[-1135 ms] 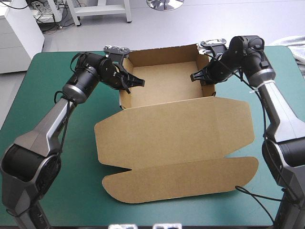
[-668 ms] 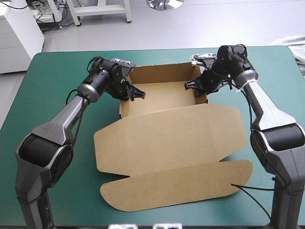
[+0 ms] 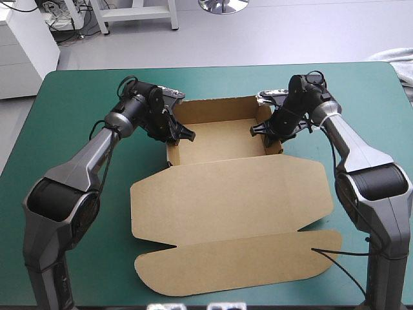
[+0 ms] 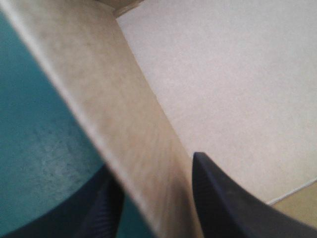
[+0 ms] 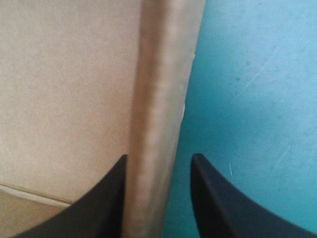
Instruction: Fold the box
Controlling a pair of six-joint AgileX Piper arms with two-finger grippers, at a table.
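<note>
While looking down from above, seeing the brown box (image 3: pixel 222 137) sitting as an open tray toward the far side of the teal-green cover (image 3: pixel 77 97), with its lid (image 3: pixel 232 200) lying flat and reaching toward the near edge. Finding the left gripper (image 3: pixel 182 132) hooking over the tray's left wall (image 3: pixel 169 154) and the right gripper (image 3: pixel 261 127) hooking over the right wall (image 3: pixel 275 146), each toward the end nearer the lid.

Looking along the left gripper (image 4: pixel 151 163), seeing its black fingers (image 4: pixel 233 203) straddling the left wall (image 4: pixel 99 89): one lying inside over the tray floor (image 4: pixel 223 74), the other outside over the cover (image 4: pixel 34 139). Keeping the board between them, with a wedge of cover showing between the outer finger and the wall.

Looking along the right gripper (image 5: pixel 159 155), seeing its fingers (image 5: pixel 99 208) standing a little apart astride the right wall (image 5: pixel 163 74). Resting the inner one against the board beside the tray floor (image 5: pixel 64 89), while leaving a sliver of cover (image 5: pixel 257 99) showing between the outer finger and the wall.
</note>
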